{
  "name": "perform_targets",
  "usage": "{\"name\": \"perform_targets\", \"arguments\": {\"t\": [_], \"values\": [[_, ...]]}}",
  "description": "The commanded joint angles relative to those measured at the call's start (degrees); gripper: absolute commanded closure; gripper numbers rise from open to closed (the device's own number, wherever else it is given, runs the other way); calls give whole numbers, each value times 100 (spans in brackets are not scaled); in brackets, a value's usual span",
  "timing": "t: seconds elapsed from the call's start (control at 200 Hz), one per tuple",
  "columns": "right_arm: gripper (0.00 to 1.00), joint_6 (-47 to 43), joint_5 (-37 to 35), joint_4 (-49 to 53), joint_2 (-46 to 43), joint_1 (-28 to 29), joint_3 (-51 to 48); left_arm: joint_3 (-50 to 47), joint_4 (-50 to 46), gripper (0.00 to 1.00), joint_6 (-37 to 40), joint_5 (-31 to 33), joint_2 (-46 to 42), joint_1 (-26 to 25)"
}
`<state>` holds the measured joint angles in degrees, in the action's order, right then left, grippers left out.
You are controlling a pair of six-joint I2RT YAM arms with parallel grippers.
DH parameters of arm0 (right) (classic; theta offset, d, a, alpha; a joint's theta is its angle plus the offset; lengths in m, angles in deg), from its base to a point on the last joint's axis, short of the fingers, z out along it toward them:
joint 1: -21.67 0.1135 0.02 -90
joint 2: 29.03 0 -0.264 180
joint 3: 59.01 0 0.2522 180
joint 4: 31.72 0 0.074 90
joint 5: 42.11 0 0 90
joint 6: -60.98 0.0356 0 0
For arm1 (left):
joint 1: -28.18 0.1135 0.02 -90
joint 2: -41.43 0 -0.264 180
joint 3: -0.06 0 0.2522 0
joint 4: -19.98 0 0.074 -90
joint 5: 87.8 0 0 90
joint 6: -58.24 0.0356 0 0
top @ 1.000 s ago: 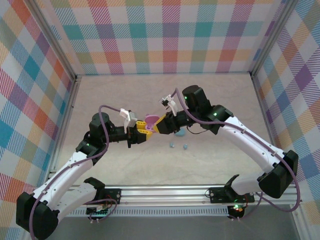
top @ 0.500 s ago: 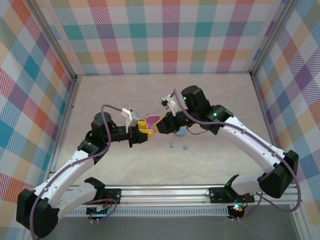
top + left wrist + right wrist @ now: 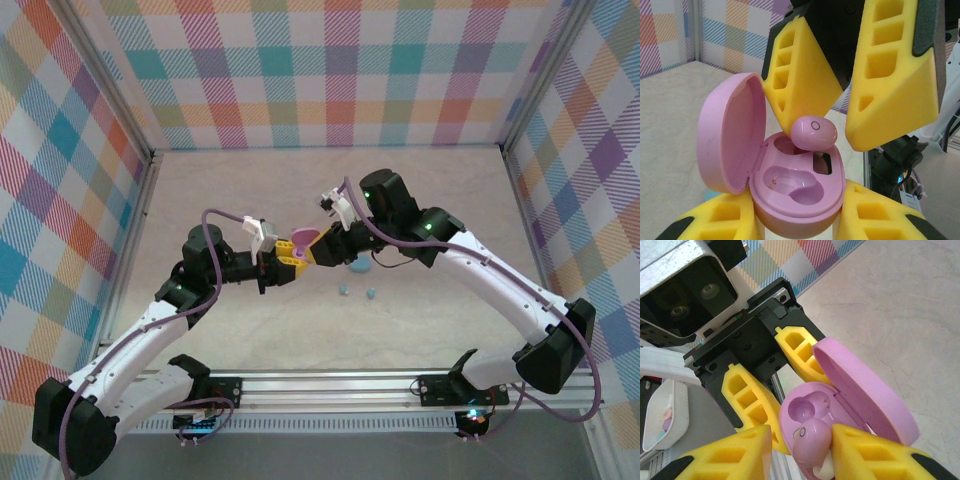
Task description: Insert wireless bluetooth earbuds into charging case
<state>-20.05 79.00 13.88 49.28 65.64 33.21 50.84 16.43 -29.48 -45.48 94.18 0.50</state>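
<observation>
My left gripper is shut on the base of a pink charging case, held off the table with its lid swung open to the back. A pink earbud sits at the case's far socket, and the near socket is bare. My right gripper straddles the bud from the opposite side. The bud leans on one yellow finger, with a gap to the other finger, so the jaws stand slightly open. Two light blue earbuds lie on the table.
A light blue case lies on the table under the right arm. A white tray with small pieces sits off the table edge. An aluminium rail runs along the front, and plaid walls close in three sides.
The left gripper has kept the case where it was. The right jaws have eased apart a little around the pink earbud.
</observation>
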Motion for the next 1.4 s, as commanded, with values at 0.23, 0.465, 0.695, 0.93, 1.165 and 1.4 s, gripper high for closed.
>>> {"name": "perform_targets", "arguments": {"t": [0.23, 0.465, 0.695, 0.93, 1.165, 1.4], "values": [[60, -62, -373, -72, 148, 24, 232, 175, 351, 100, 1, -598, -161, -194], [60, -71, -393, -19, 185, 33, 315, 122, 349, 100, -20, -573, -181, -203], [60, -80, -404, -11, 193, 50, 414, 87, 358, 100, -42, -556, -178, -203], [60, -148, -431, 16, 185, 94, 463, 78, 353, 100, -78, -550, -149, -203], [60, -220, -502, 77, 185, 112, 479, 62, 367, 100, -101, -517, -168, -203], [60, -289, -554, 85, 187, 135, 591, 43, 367, 100, -110, -540, -152, -203]]}}
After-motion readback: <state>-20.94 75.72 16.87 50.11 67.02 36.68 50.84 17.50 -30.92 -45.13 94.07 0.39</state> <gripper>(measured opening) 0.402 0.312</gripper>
